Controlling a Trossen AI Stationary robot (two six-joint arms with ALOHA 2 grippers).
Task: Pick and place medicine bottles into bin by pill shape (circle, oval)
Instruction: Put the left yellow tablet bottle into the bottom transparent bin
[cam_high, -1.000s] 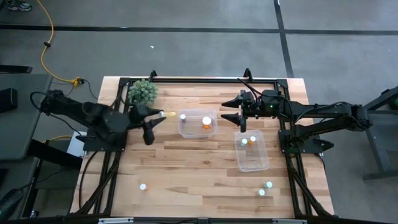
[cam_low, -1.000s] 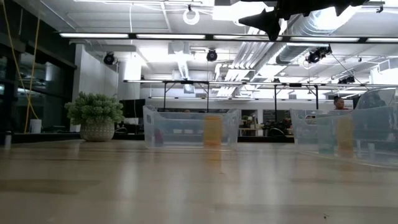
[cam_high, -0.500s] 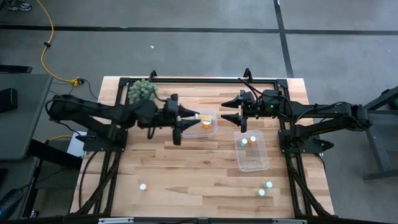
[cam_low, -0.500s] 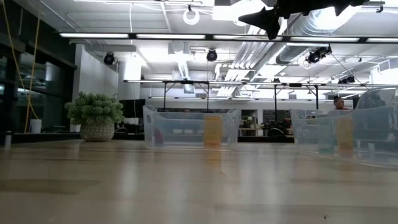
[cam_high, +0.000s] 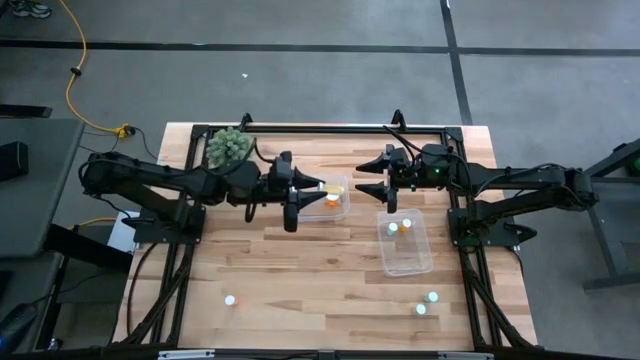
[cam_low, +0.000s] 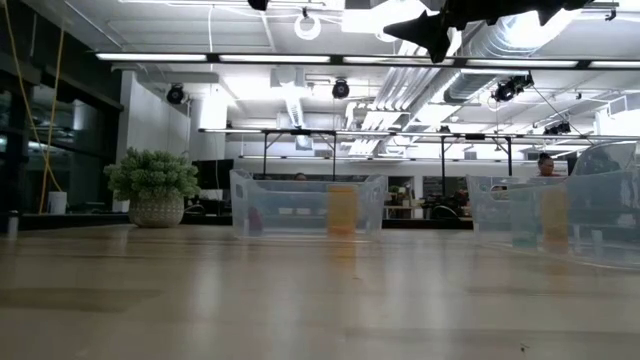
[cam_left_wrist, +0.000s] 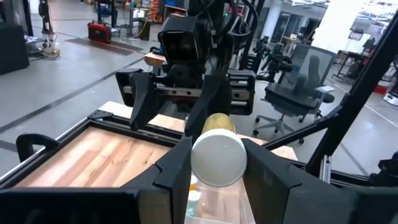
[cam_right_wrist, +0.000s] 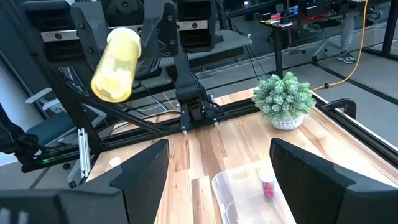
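Bare table (cam_high: 300, 270) lies between tubs (cam_high: 406, 242) and bottles (cam_high: 230, 299).

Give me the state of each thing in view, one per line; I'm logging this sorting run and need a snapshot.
Left tool: shut on the yellow bottle, above the left tub.
Yellow bottle: held, lying sideways, white cap on.
Right tool: open, empty, hovering beyond the right tub.
Left tub: open-topped, upright, one orange and one red bottle inside.
Right tub: open-topped, upright, two bottles inside.
Loose bottles: three standing on the table.
Plant: upright.
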